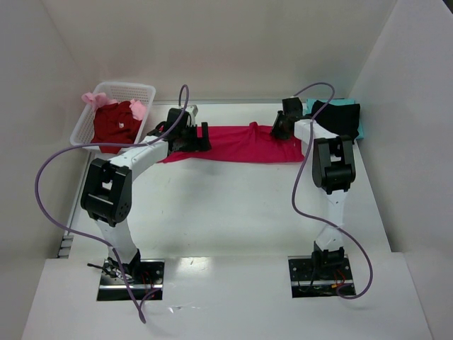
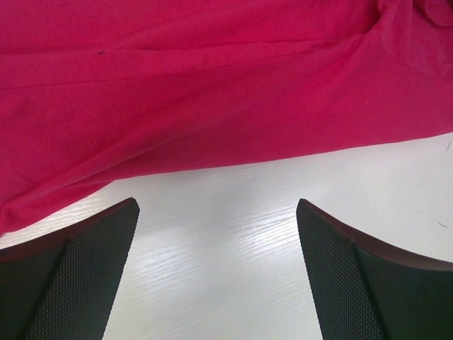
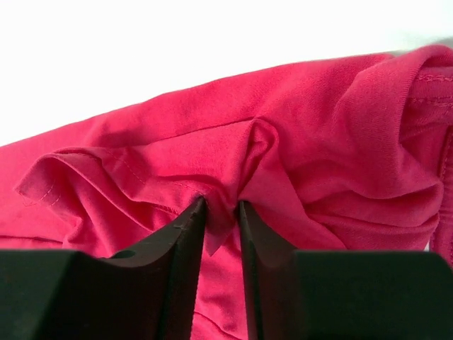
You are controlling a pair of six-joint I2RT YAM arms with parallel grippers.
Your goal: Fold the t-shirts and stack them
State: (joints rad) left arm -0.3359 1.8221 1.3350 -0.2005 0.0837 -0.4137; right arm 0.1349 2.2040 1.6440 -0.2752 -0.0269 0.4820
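A crimson-pink t-shirt (image 1: 241, 145) lies stretched in a long band across the far part of the table. My right gripper (image 1: 279, 131) is at its right end. In the right wrist view the gripper (image 3: 221, 209) pinches a raised fold of the shirt (image 3: 318, 127) between nearly closed jaws. My left gripper (image 1: 190, 138) hovers at the shirt's left end. In the left wrist view it (image 2: 218, 212) stands wide open over bare table, just short of the shirt's edge (image 2: 212, 85). A black t-shirt (image 1: 340, 117) lies on a teal one (image 1: 348, 103) at the far right.
A white lattice basket (image 1: 131, 86) at the far left holds a dark red t-shirt (image 1: 113, 124) and a pale pink one (image 1: 92, 98). White walls close in the table on the left, back and right. Purple cables loop off both arms.
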